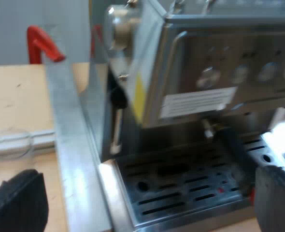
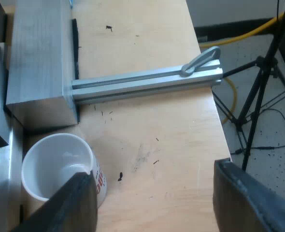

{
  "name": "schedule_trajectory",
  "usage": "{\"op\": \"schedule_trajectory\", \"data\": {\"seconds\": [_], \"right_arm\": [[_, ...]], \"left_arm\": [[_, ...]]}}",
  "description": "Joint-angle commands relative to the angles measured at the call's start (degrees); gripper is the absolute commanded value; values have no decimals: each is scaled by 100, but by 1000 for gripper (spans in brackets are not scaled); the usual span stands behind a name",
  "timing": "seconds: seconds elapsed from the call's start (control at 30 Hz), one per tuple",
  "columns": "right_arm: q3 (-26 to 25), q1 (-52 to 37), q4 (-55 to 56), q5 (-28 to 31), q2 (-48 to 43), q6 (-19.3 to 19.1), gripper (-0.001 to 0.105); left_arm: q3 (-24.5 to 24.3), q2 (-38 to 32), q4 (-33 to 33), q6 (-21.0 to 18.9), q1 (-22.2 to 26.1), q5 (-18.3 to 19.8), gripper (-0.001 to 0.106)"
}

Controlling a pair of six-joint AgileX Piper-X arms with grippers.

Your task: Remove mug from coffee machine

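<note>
the white mug (image 2: 55, 162) with red lettering stands upright on the wooden table (image 2: 147, 53), off the espresso machine (image 1: 215, 63), just beside a metal edge and below a grey metal block (image 2: 36, 58). an aluminium rail (image 2: 142, 82) with a lever at its end runs out from that block across the table. the right gripper (image 2: 152, 171) is spread wide and holds nothing. one of its fingers (image 2: 70, 203) overlaps the mug's rim, and i cannot tell whether they touch. past the table's edge a tripod (image 2: 263, 87) stands on the floor. the left gripper (image 1: 149, 193) hangs before the machine's front, also wide and holding nothing, with the slotted drip tray (image 1: 181, 183) between its fingers. a dark handle (image 1: 234, 150) slants out over the tray. a clear measuring glass (image 1: 9, 142) sits on the table, well apart from the machine.
</note>
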Motion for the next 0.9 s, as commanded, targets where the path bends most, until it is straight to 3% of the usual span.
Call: {"op": "schedule_trajectory", "data": {"seconds": [0.03,0.17,0.2,0.27,0.53,0.7,0.73,0.77,0.9], "right_arm": [[-59,69,-48,54,-276,-131,55],[-59,203,-38,166,-639,-128,55],[-59,247,-34,164,-717,-128,55],[-59,328,-2,164,-2049,-128,55],[-59,328,413,164,-3312,-128,55],[-59,328,606,164,-3777,-146,55],[-19,328,631,164,-4095,-146,55],[7,328,620,164,-4202,-146,55],[242,310,620,164,-4645,-146,55]], "left_arm": [[-150,-94,123,157,-231,-16,87],[-271,-390,367,290,-408,-148,87],[-267,-651,394,289,-408,-334,87],[-267,-998,446,289,-408,-655,87],[-267,-2222,601,289,-408,-1381,87],[-267,-2553,651,289,-408,-1370,87],[-267,-2700,791,289,-408,-1371,87],[-345,-2711,1391,289,-408,-1346,87],[-343,-2713,1607,289,-388,-1439,87]]}}
